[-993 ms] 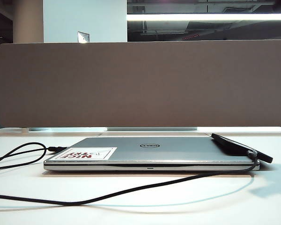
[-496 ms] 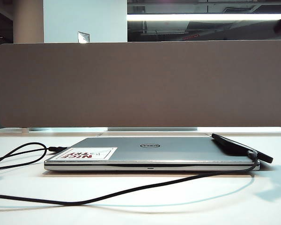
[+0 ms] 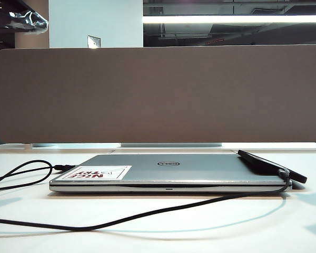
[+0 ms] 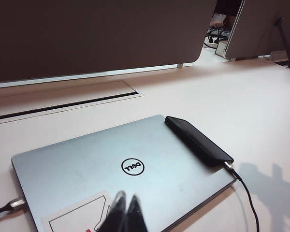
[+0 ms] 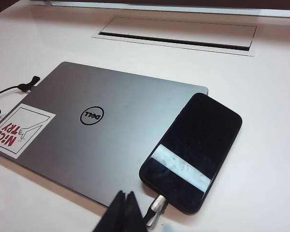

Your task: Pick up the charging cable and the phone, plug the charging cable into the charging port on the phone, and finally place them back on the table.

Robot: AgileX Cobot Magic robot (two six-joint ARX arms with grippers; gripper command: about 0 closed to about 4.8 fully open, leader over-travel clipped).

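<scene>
Exterior view: your phone lies on the laptop at its 3 o'clock end, with the cable plugged into its near end and looping across the table toward 9 o'clock. Only bits of your arms show here, at the upper edges, so you can judge the plugging and set-down done; only the phone rests on the laptop, not on bare table.

Left wrist view: your left tool is pinched shut, empty, hovering above the laptop's sticker; the phone sits toward 2 o'clock from it.

Right wrist view: your right tool is closed on nothing, well above the table and away from the plug, which is seated in the phone's end.
</scene>
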